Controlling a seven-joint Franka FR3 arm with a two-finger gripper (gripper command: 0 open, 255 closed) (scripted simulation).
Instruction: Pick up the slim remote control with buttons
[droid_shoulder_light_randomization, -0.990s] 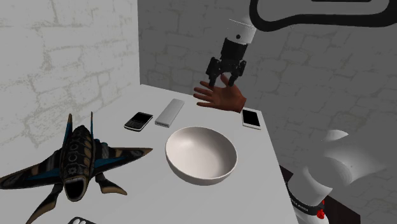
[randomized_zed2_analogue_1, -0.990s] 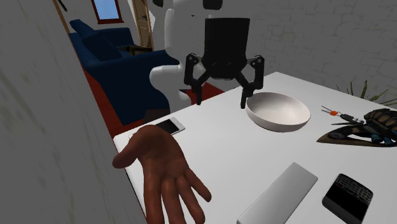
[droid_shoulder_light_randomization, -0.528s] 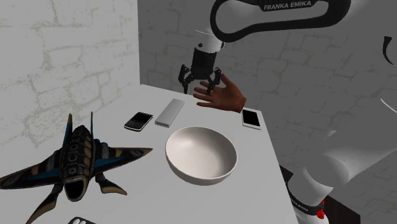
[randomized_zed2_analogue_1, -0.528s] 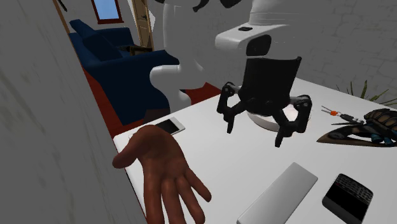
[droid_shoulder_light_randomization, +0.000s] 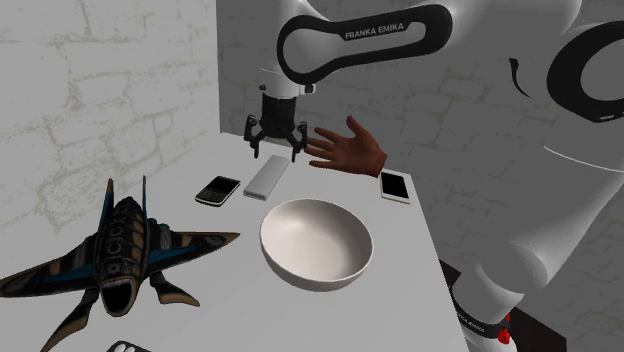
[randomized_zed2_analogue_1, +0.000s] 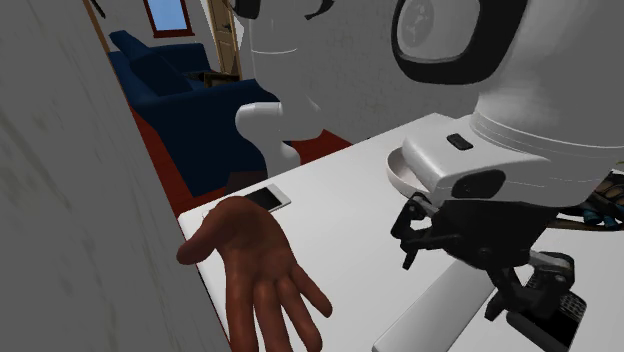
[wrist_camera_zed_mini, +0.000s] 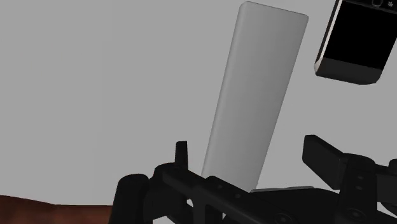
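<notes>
The slim remote (droid_shoulder_light_randomization: 267, 177) is a plain light-grey bar lying flat on the white table (droid_shoulder_light_randomization: 405, 290), between a black keypad phone (droid_shoulder_light_randomization: 217, 190) and a brown model hand (droid_shoulder_light_randomization: 345, 152). My gripper (droid_shoulder_light_randomization: 272, 150) hangs open just above the bar's far end, touching nothing. In the wrist view the remote (wrist_camera_zed_mini: 257, 102) runs away from the gripper (wrist_camera_zed_mini: 253, 159), its near end between the spread fingers, with the black phone (wrist_camera_zed_mini: 353, 38) beside its far end. In the second exterior view the gripper (randomized_zed2_analogue_1: 452, 285) covers much of the remote (randomized_zed2_analogue_1: 415, 322).
A white bowl (droid_shoulder_light_randomization: 316, 242) sits in mid-table, nearer the stand than the remote. A white-edged smartphone (droid_shoulder_light_randomization: 395, 186) lies past the hand (randomized_zed2_analogue_1: 255, 265). A dark spaceship toy (droid_shoulder_light_randomization: 125, 250) fills the shoulder view's lower left. A wall stands close behind the table's far edge.
The arm has swung from above the model hand toward the shoulder view's left and come down over the remote's far end. The fingers stayed open.
</notes>
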